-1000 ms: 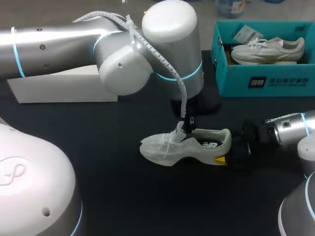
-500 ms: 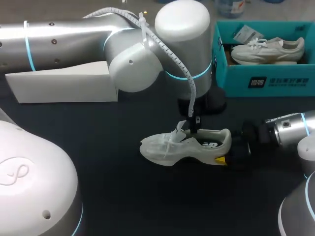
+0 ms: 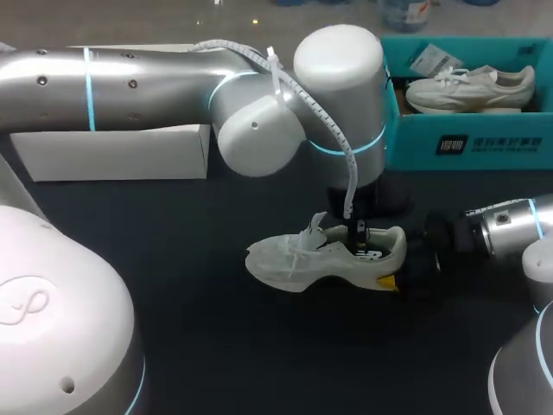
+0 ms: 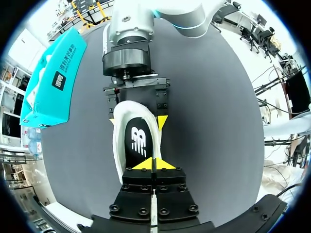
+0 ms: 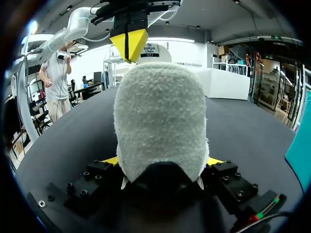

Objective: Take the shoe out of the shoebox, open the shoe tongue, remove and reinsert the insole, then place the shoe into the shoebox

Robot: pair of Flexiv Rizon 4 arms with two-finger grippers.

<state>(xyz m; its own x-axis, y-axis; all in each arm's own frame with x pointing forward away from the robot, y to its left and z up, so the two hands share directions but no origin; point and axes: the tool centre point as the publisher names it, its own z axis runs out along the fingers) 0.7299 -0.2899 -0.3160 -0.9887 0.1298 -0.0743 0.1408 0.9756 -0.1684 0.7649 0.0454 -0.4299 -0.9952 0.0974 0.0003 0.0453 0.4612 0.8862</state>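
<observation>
The shoe (image 3: 324, 258) lies on its sole on the dark worktop (image 3: 242, 346), right of the middle, with its toe towards the left edge and its heel towards the right edge. Its laces and tongue stand up loosely over the front half.

The right pincer (image 3: 396, 264) comes in low from the right edge and is clamped on the heel. One yellow fingertip (image 4: 162, 121) presses each side of the heel cup, so the fingers stand about a heel's width apart. From its own wrist camera the fuzzy white back of the heel fills the space between the fingers.

The left pincer (image 4: 152, 164) hangs straight down over the shoe's opening from an arm that reaches across from the left edge. Its two yellow tips are pressed fully together, and nothing can be seen between them. They are still well above the dark insole (image 4: 138, 143) (the one with the white logo), which lies flat inside the heel. The tips do not touch the insole.

The teal shoebox (image 3: 467, 143) stands open at the far right corner, well apart from the shoe, with a second shoe (image 3: 471, 86) lying inside it. A white box stands near the far left corner.
</observation>
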